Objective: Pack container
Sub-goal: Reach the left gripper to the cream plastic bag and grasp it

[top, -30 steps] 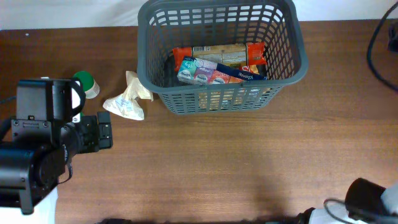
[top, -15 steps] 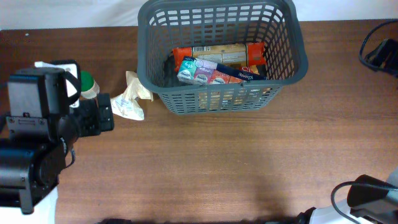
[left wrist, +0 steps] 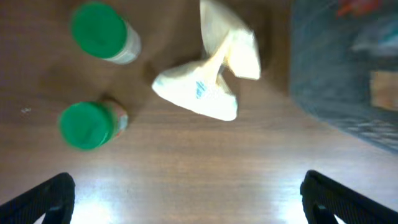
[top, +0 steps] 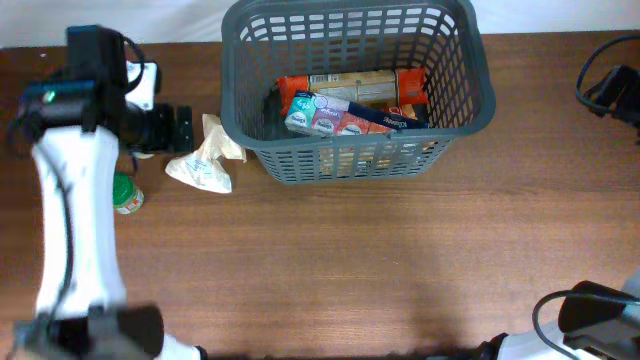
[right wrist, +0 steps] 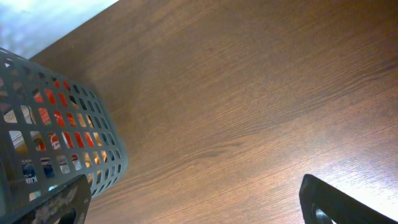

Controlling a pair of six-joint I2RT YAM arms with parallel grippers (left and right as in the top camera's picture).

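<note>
The container [top: 470,110], a dark grey lattice basket, stands at the back centre and holds several food packets [top: 350,105]. Its wall shows at the right of the left wrist view [left wrist: 336,74] and at the left of the right wrist view [right wrist: 56,130]. A cream packet [top: 205,160] lies on the table just left of the container, and also shows in the left wrist view [left wrist: 208,87]. My left gripper [top: 183,130] is open and empty, just left of this packet, which lies ahead of the jaws [left wrist: 186,208]. My right gripper [right wrist: 199,208] is open and empty above bare table, right of the container.
Two green-capped jars [left wrist: 102,31] [left wrist: 90,124] stand left of the cream packet. One jar [top: 127,195] shows in the overhead view beside my left arm. A dark part of the right arm and a cable [top: 610,90] sit at the table's far right edge.
My left arm has swung from the front left toward the far left, bringing its gripper beside the cream packet. The right arm has come into view at the top right.
</note>
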